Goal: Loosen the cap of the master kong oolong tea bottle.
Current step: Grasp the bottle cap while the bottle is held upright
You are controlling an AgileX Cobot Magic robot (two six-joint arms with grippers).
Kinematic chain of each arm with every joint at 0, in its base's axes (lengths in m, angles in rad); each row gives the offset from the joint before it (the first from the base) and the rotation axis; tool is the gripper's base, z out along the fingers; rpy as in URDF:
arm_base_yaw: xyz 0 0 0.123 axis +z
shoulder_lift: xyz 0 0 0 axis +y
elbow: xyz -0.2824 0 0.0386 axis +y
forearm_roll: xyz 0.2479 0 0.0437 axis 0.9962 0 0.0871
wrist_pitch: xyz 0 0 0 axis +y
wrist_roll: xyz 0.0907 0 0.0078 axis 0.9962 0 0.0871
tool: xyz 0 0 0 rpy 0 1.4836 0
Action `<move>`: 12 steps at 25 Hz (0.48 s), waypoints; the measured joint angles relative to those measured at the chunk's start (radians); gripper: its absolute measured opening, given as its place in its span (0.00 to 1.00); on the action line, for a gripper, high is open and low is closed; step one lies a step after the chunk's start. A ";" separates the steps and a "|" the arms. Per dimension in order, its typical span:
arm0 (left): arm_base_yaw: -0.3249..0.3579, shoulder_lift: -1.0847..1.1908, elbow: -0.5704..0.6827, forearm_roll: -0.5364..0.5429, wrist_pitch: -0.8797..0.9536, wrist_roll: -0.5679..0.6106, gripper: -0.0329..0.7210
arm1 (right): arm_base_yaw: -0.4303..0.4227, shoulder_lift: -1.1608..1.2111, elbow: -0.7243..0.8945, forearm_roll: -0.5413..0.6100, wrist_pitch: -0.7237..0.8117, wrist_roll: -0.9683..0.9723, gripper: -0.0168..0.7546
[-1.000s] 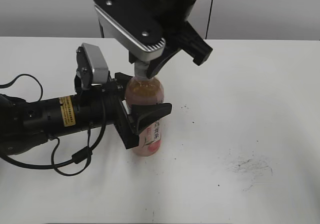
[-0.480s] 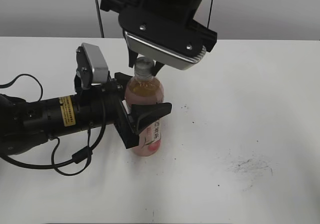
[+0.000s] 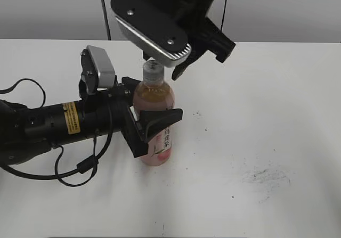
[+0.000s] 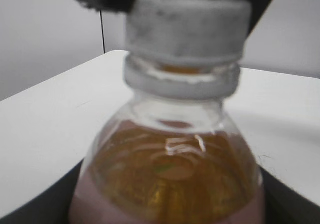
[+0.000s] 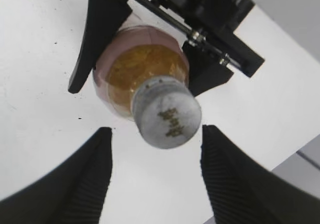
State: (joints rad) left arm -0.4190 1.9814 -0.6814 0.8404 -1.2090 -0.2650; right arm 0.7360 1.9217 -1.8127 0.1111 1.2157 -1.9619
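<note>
Two hands work on one bottle [image 3: 155, 122], which stands upright on the white table [image 3: 266, 115], its long axis vertical. The left hand [image 3: 152, 123] is clenched around the bottle's body from the side, one finger on each flank, holding it steady. The cap [image 5: 167, 115] sits straight below the right hand [image 5: 156, 171], whose ribbed fingers [image 5: 227, 176] are spread wide, one on each side of the cap and touching neither side. That hand is the nearer one to the cap and needs to drop and close. Dark characters mark the cap top, too small to read; the pink label [image 3: 162, 145] carries black Chinese writing.
</note>
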 joint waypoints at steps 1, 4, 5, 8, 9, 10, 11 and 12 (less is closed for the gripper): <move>0.000 0.000 0.000 0.000 0.000 0.000 0.63 | 0.000 -0.001 0.000 -0.010 0.000 0.039 0.59; 0.000 0.000 0.000 0.000 0.000 0.000 0.63 | 0.000 -0.014 0.000 -0.013 0.000 0.186 0.63; 0.000 0.000 0.000 0.000 0.000 0.000 0.63 | 0.000 -0.021 0.000 -0.010 0.000 0.248 0.64; 0.000 0.000 0.000 -0.001 0.000 0.000 0.63 | 0.000 -0.037 0.000 0.001 0.001 0.462 0.65; 0.000 0.000 0.000 -0.001 0.000 0.000 0.63 | 0.000 -0.040 0.000 0.011 0.001 0.534 0.65; 0.000 0.000 0.000 -0.001 0.000 0.000 0.63 | 0.000 -0.040 0.000 0.021 0.001 0.630 0.65; 0.000 0.000 0.000 -0.001 0.000 0.000 0.63 | 0.000 -0.040 0.000 0.027 0.001 0.734 0.65; 0.000 0.000 0.000 -0.001 0.000 0.000 0.63 | 0.000 -0.040 0.000 0.032 0.001 0.825 0.65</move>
State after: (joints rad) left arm -0.4190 1.9814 -0.6814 0.8395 -1.2090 -0.2650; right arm 0.7360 1.8816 -1.8127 0.1430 1.2167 -1.1368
